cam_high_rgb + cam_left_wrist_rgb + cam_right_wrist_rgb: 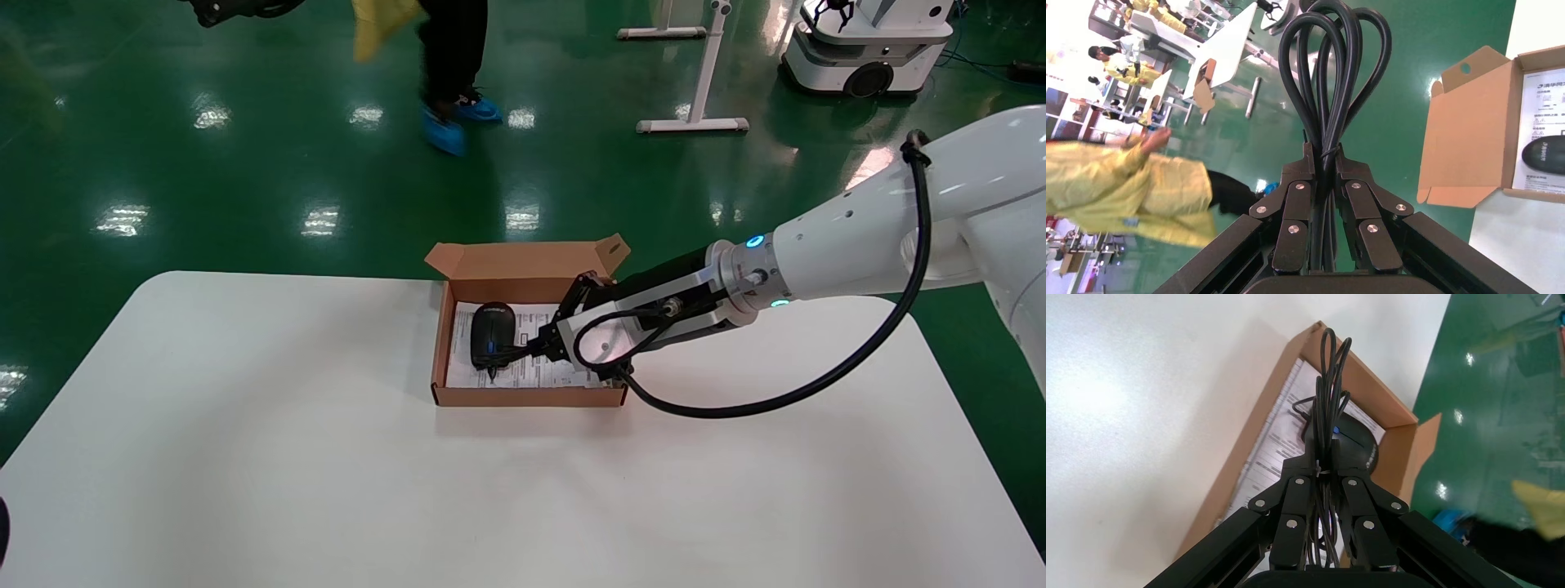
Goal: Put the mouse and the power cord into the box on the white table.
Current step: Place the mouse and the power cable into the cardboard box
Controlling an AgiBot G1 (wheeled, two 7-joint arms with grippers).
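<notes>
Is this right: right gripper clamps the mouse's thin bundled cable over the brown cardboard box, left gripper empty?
No. The left gripper isn't empty: the left wrist view shows it shut on the thick black looped power cord. The rest stands.

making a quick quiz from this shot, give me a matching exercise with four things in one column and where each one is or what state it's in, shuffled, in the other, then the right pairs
Things:
1. mouse
2. power cord
3. box
4. mouse's cable

Places or states:
A. open, standing on the white table
B. bundled, pinched in the right gripper
C. lying on the printed sheet inside the box
D. looped, clamped in the left gripper off the table's edge, over the green floor

Pairs: 1-C, 2-D, 3-A, 4-B
</notes>
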